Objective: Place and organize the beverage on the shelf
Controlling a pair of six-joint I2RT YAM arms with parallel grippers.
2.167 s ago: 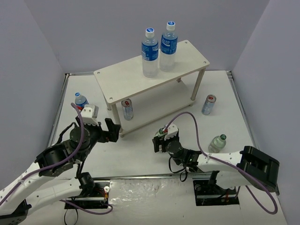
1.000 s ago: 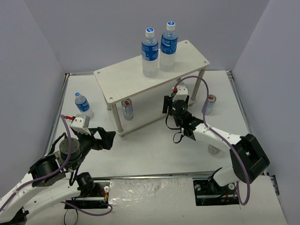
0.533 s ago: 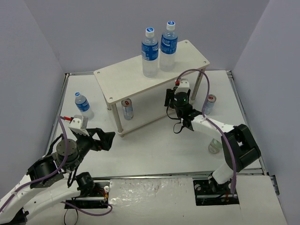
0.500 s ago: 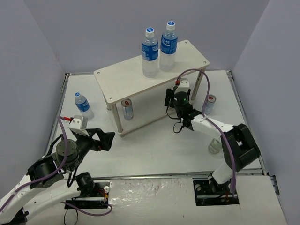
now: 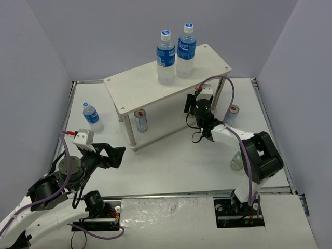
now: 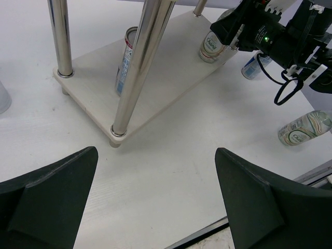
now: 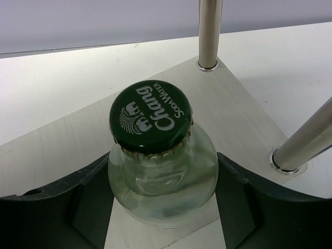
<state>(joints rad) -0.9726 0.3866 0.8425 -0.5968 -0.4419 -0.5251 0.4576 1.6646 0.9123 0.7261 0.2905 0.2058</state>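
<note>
The shelf of pale wood stands at the back. Two tall blue-labelled bottles stand on its top board. A slim can stands on the lower board. My right gripper reaches under the top board. It is shut on a small clear glass bottle with a green cap. The bottle stands upright at the near right corner of the lower board. It also shows in the left wrist view. My left gripper is open and empty over the table.
A small blue-labelled bottle stands on the table left of the shelf. A second can stands right of it. A small glass bottle stands upright at the near right. Metal shelf legs stand to the right of the held bottle.
My right arm has carried the green-capped bottle from the near middle of the table to the right end of the lower board. My left gripper has drawn back toward the near left.
</note>
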